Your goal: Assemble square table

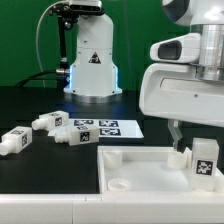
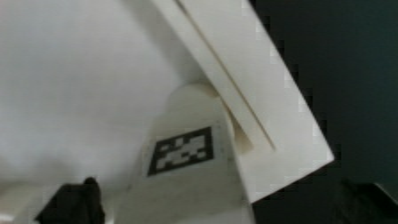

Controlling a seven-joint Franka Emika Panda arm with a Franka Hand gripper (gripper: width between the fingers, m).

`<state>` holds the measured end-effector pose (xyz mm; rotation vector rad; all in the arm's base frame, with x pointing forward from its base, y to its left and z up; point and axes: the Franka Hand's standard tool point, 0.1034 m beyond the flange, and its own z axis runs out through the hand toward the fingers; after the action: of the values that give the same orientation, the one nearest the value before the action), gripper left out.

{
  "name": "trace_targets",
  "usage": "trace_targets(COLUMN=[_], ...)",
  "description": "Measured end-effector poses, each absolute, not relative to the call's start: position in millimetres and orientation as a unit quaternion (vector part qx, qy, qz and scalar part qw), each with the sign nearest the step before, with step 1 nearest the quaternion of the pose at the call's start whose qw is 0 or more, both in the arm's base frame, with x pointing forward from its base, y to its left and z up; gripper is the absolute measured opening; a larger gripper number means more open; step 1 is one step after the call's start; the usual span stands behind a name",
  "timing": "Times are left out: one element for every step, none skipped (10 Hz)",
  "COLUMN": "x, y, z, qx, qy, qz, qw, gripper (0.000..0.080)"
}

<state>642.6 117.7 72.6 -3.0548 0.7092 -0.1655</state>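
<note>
Black table: carries robot base, upper centre. Marker board flat, frame centre. Three legs lying on sides, centre left. Square panel flat, lower right.

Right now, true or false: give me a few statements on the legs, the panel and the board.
1. Three legs lie loose on the black table, off the panel. True.
2. A tagged leg stands upright on the panel by the gripper. True.
3. The marker board rests on the panel. False: it lies on the table behind it.
4. The corner socket holds a leg. True.
</note>
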Motion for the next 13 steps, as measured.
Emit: trace_targets(x=[642.6, 642.6, 642.4, 642.0, 641.6, 641.2, 640.8, 640.8, 640.8, 640.9, 640.9, 640.9, 640.9], y=[117.5, 117.4, 115.6, 113.0, 109.7, 107.9, 104.2, 104.0, 103.7, 103.4, 103.2, 103.2, 103.1], z=[72.6, 72.6, 72.3, 72.2, 72.2, 72.1, 72.3, 72.3, 72.3, 72.3, 72.3, 72.3, 72.2], qx=[-0.97, -0.968, -0.967, -0.96, -0.955, -0.951, -0.946, -0.947, -0.948, -0.948, -0.948, -0.948, -0.948], qy=[0.239, 0.245, 0.248, 0.275, 0.293, 0.306, 0.32, 0.318, 0.316, 0.315, 0.315, 0.315, 0.315], qz=[-0.053, -0.053, -0.052, -0.051, -0.05, -0.05, -0.049, -0.049, -0.049, -0.049, -0.049, -0.049, -0.049], qw=[0.002, 0.002, 0.001, 0.0, -0.002, -0.003, -0.006, -0.006, -0.006, -0.006, -0.006, -0.006, -0.006], gripper=[0.0649, 0.0546, 0.041, 0.041, 0.0305, 0.0305, 0.0305, 0.0305, 0.0305, 0.0305, 0.0305, 0.0305, 0.0305])
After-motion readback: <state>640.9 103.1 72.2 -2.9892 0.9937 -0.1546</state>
